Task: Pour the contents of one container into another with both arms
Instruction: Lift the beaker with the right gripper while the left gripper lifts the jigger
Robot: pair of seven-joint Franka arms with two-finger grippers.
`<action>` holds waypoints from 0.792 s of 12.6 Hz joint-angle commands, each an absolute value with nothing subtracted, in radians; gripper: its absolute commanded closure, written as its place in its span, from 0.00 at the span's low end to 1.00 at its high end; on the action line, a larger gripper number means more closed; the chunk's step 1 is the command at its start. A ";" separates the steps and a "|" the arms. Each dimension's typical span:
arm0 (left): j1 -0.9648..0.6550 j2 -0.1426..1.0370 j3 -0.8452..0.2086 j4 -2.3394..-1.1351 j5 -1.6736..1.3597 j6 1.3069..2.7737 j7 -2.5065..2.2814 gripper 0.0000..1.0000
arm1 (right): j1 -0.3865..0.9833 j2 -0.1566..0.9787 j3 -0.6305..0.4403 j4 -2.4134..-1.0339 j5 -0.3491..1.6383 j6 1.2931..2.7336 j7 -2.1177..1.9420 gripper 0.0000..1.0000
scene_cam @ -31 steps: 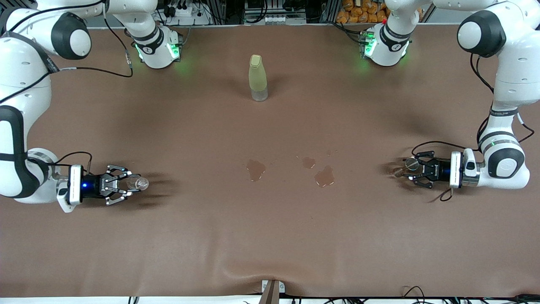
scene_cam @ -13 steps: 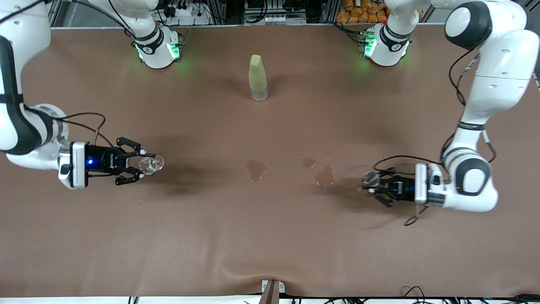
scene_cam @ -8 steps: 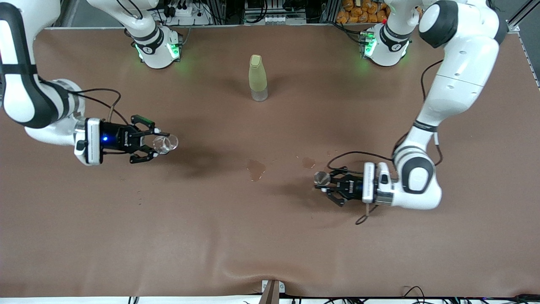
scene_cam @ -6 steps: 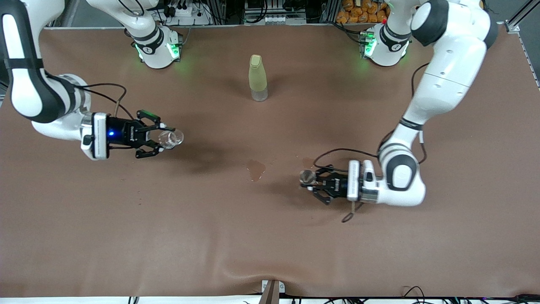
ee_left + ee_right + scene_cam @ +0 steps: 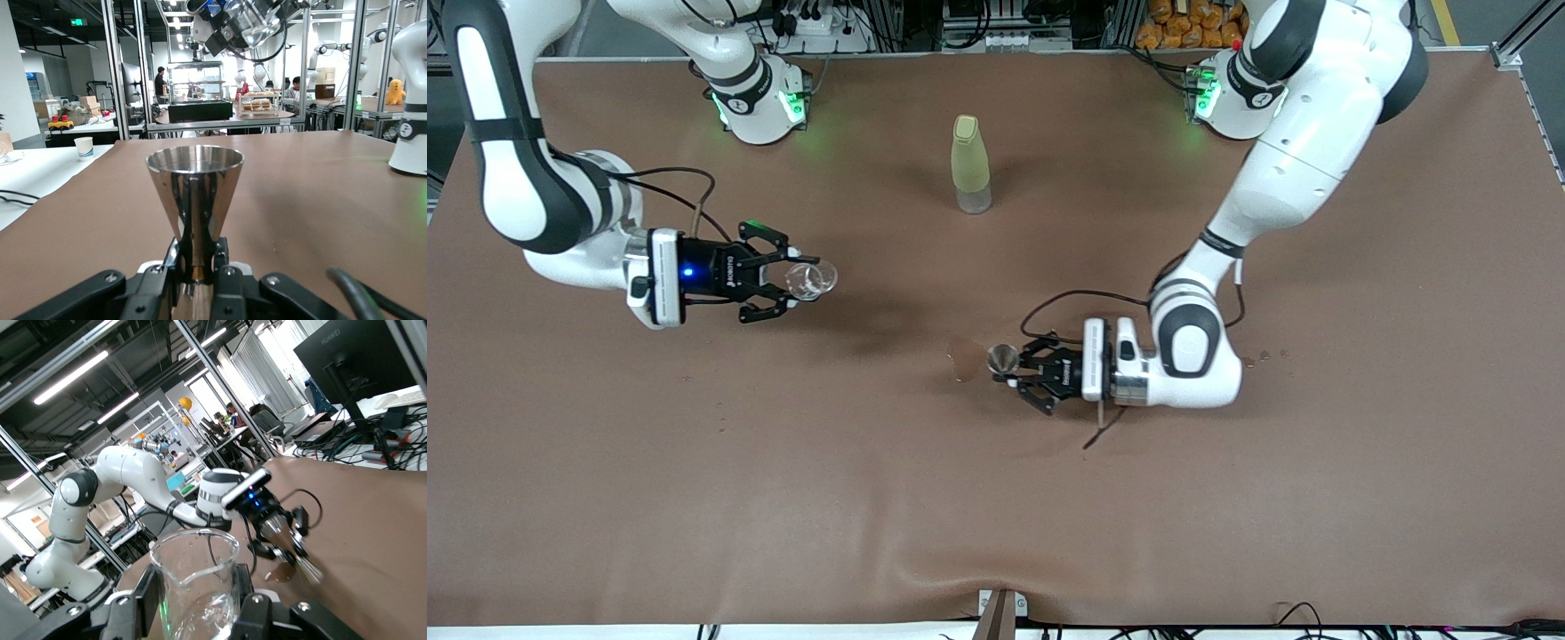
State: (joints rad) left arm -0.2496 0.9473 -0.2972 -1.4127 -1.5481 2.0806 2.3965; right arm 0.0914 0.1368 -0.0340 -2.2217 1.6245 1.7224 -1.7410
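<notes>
Both arms have swung inward: my left gripper clamps the polished conical jigger over the brown surface; my right gripper grips the clear glass cup.

2 white arms, black joint caps, black cables, green base lights.

Even overhead light is flooding the brown table, throwing soft shadows under the right gripper and left gripper. Ceiling strips are glaring in the right wrist view, with the far arm blurring. Green base lights are glowing on the cloth.
</notes>
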 commanded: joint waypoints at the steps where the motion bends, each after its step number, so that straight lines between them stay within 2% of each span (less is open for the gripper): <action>1: -0.326 0.957 -0.288 -1.410 -1.655 2.138 2.445 1.00 | 0.168 0.086 -0.044 -2.299 1.730 1.752 -1.756 0.86; 5: -0.419 0.979 -0.285 -1.397 -1.745 2.229 2.465 1.00 | 0.316 0.097 -0.044 -2.301 1.889 1.896 -1.801 0.86; 8: -0.491 0.992 -0.270 -1.379 -1.828 2.267 2.468 1.00 | 0.351 0.103 -0.044 -2.302 1.925 1.907 -1.795 0.86; 10: -0.567 1.003 -0.215 -1.353 -1.896 2.284 2.470 1.00 | 0.348 0.121 -0.045 -2.310 1.925 1.902 -1.793 0.86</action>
